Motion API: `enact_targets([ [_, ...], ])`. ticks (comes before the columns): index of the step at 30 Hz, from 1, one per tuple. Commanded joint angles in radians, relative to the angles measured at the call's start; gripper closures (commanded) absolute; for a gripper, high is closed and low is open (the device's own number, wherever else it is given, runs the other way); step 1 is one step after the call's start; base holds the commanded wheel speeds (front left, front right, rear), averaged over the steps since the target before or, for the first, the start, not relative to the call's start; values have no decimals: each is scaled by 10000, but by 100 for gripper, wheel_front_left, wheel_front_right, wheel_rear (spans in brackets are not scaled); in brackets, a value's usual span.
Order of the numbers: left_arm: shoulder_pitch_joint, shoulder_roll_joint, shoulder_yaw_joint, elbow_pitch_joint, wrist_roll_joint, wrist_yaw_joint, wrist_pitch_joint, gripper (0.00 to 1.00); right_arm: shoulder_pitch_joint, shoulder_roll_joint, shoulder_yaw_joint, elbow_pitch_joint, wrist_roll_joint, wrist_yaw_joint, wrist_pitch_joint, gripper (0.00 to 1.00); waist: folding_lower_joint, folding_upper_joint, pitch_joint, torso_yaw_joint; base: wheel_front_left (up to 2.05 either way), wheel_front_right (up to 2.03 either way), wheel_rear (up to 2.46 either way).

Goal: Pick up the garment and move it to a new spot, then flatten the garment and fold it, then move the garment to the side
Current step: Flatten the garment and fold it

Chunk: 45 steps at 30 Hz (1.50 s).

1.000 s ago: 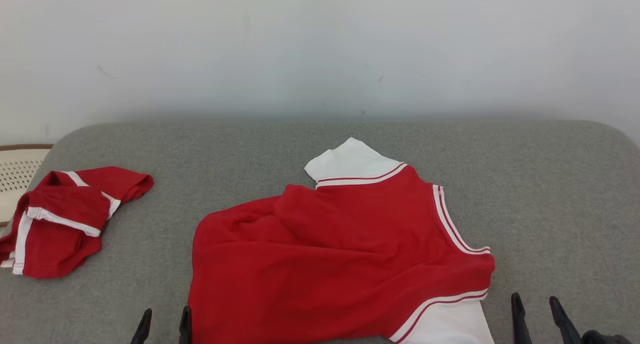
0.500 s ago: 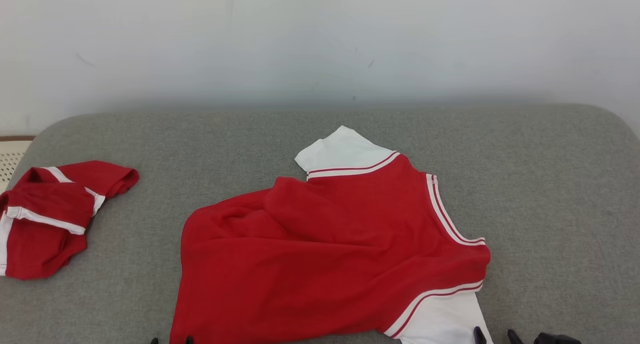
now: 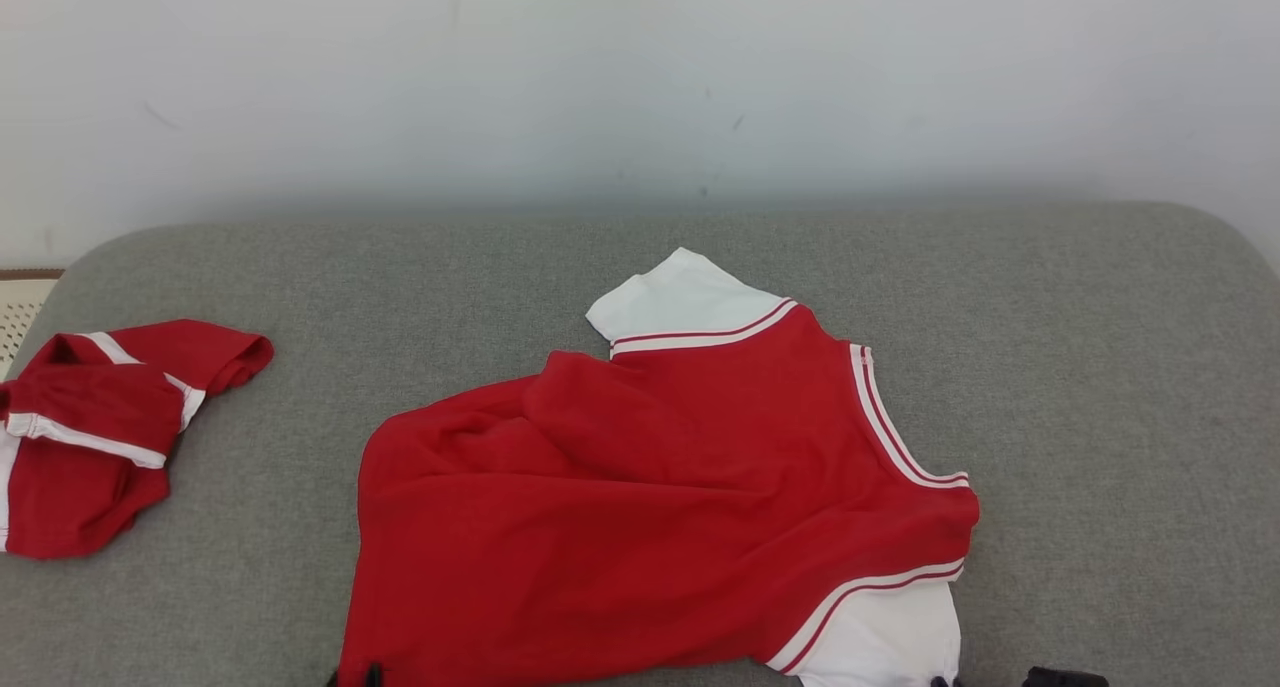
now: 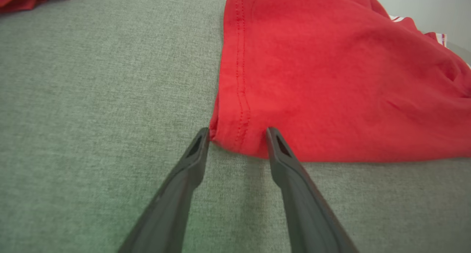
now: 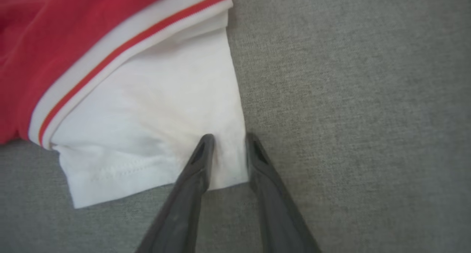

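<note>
Head view: two garments lie on one grey fabric cushion [image 3: 1100, 387]. The red jersey with white sleeves [image 3: 650, 507] is spread at centre, and a second red-and-white garment [image 3: 90, 437] lies crumpled at the left.

Left wrist view: the left gripper [image 4: 238, 135], jaws wide, straddles the jersey's red hem corner.

Right wrist view: the right gripper [image 5: 230, 140], jaws narrower, straddles the white sleeve's edge without pinching it. A second earlier it stood clear of the sleeve.

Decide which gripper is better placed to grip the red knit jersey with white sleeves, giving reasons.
Right, probably: the right gripper straddles the white sleeve corner deeply; the left gripper barely reaches the red hem corner.
</note>
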Motion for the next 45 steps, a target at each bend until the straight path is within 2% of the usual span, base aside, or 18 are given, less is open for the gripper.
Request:
enact_targets([
  [1,-157,4,-8,-8,59,-57,-36,100,11,97,185,226,87,8,23,100,1,-1,-4,16,0,0,0],
  [7,83,-54,-50,-290,252,-84,-35,100,-52,28,350,228,380,8,-246,100,1,-1,-55,86,0,0,0],
  [12,586,-101,21,-777,339,-86,-37,100,356,-120,284,-411,868,8,-367,100,1,-1,-151,99,0,0,0],
  [20,1623,-155,172,-1891,370,52,-38,100,2135,-231,87,-2664,1223,7,358,100,1,-1,-181,121,0,0,0],
  [21,1623,-155,172,-1891,370,52,-38,100,2135,-231,87,-2664,1223,7,358,100,1,-1,-181,121,0,0,0],
  [29,2045,6,269,-2679,394,131,-38,100,3636,-217,257,-5206,2101,8,1628,100,1,-1,11,-26,0,0,0],
  [37,2108,220,269,-4467,405,299,600,100,3565,-206,-387,-7156,2640,8,2060,100,1,-1,95,-214,0,0,0],
  [41,2089,218,178,-5345,264,308,1037,100,3311,-144,-437,-7570,3005,8,2211,100,1,-1,93,-218,0,0,0],
  [45,1474,296,-18,-5695,196,184,1386,100,2435,-302,-168,-7472,2873,8,2240,100,1,-1,126,-259,0,0,0],
])
